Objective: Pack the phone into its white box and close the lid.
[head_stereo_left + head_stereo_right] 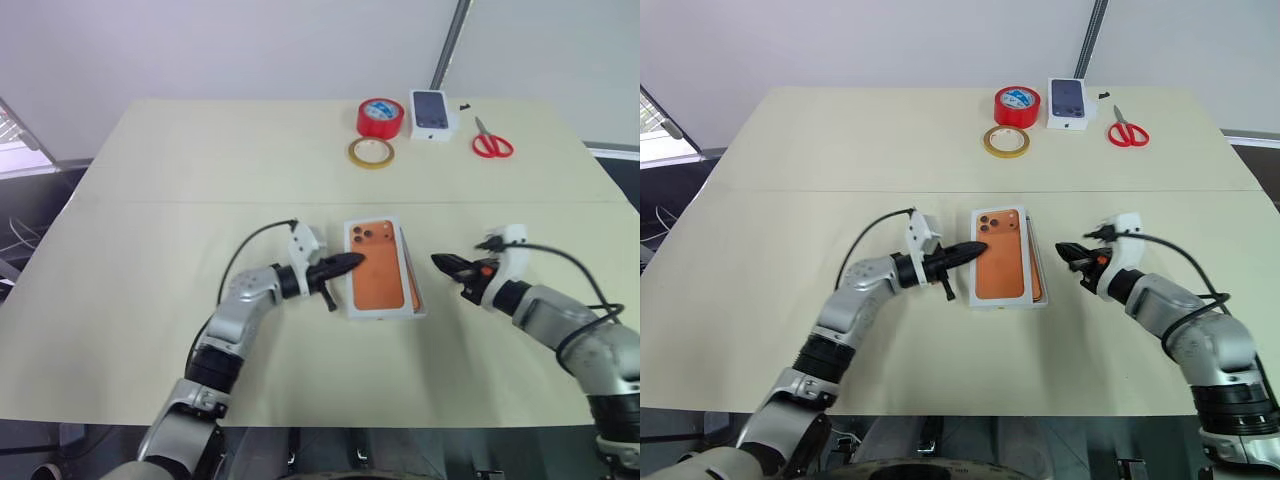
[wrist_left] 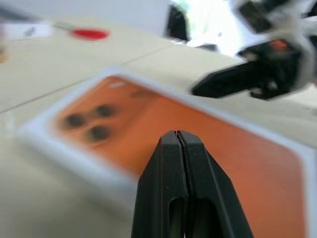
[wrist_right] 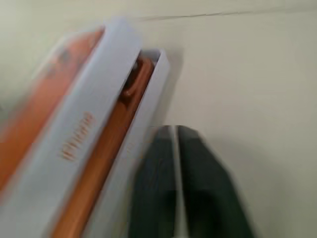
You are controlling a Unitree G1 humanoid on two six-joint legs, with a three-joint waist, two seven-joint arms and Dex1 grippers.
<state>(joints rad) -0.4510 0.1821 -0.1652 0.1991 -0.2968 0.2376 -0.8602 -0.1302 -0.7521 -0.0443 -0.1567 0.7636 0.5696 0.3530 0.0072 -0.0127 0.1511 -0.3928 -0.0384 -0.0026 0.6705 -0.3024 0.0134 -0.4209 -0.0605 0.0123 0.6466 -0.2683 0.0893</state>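
The lid (image 1: pixel 1007 258) is sitting askew over the white box (image 3: pixel 143 124), long axis running away from the robot. The left gripper (image 1: pixel 978 249), jaws pressed together, is hovering over it (nearer); the right gripper (image 1: pixel 1062 250), likewise closed and empty, is hovering just beside its right edge.

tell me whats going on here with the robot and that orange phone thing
A two-armed robot is packing a phone into its box at the middle of the table. The lid, orange on top, lies on the white box but sits skewed, so a strip of the phone shows along one side. The left gripper, shut, has its tip at the lid's left edge. The right gripper, also shut, hovers just right of the box, apart from it.
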